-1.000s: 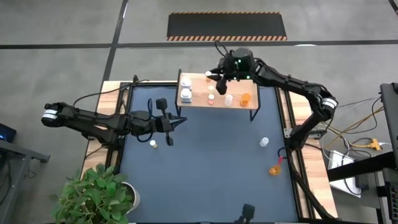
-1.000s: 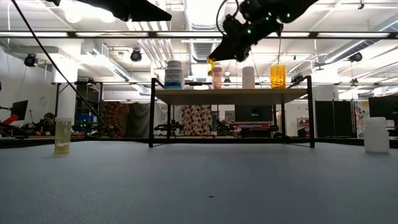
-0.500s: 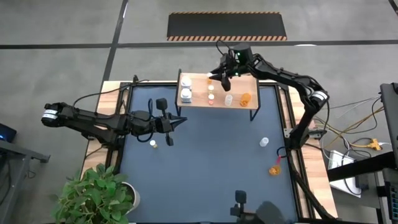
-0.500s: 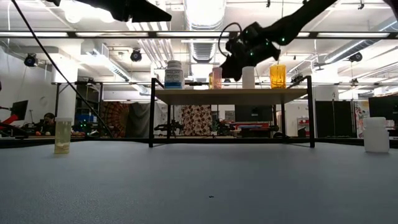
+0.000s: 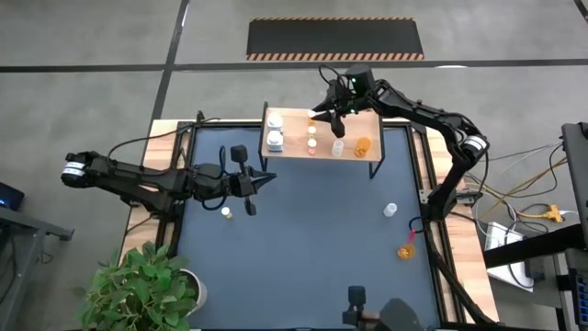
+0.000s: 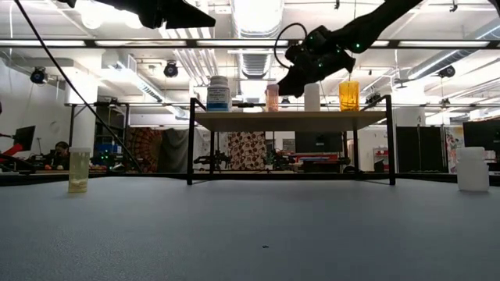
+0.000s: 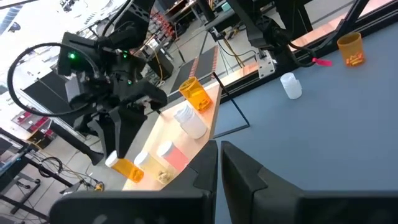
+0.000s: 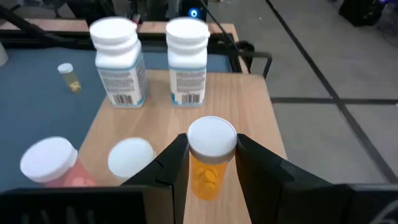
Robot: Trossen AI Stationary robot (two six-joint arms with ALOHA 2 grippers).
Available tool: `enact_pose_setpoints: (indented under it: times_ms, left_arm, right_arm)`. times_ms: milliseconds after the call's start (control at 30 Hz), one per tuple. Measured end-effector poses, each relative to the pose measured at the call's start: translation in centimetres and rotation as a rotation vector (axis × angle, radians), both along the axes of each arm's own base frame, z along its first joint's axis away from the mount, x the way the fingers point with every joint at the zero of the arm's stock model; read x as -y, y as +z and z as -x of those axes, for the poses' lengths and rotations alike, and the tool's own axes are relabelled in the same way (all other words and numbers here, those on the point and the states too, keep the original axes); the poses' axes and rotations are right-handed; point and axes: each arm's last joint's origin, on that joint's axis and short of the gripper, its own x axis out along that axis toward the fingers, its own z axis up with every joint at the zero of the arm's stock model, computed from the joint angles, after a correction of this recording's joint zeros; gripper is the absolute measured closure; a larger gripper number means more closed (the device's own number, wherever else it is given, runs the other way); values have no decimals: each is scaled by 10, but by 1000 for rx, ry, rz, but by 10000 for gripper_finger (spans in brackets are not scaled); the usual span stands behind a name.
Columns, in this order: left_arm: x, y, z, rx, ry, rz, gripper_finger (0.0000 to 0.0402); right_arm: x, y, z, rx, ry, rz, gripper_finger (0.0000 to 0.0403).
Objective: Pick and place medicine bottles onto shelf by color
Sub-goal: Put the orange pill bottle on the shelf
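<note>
The right gripper (image 8: 211, 163) hangs over the shelf (image 8: 249, 124) near its back edge, fingers narrowly gripping an amber bottle (image 8: 210, 158) — two white bottles (image 8: 186, 62) stand ahead, board beside them bare. The left gripper (image 5: 262, 181), closed, waits over the mat.

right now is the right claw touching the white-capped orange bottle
Touching. The right wrist view shows the right claw with both fingers pressed against the sides of the white-capped orange bottle over the shelf.

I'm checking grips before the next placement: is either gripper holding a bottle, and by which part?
The right gripper holds a white-capped translucent orange bottle by its sides, just under the cap, above the light-wood shelf. The left gripper is shut and empty.
</note>
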Motion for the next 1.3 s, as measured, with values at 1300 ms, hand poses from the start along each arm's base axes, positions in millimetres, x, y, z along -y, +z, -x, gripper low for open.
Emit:
enact_pose_setpoints:
  times_ms: [1300]
  left_arm:
    - [0, 1, 0, 16, 0, 2, 400]
  right_arm:
    - [1, -19, -1, -27, -31, 1, 296]
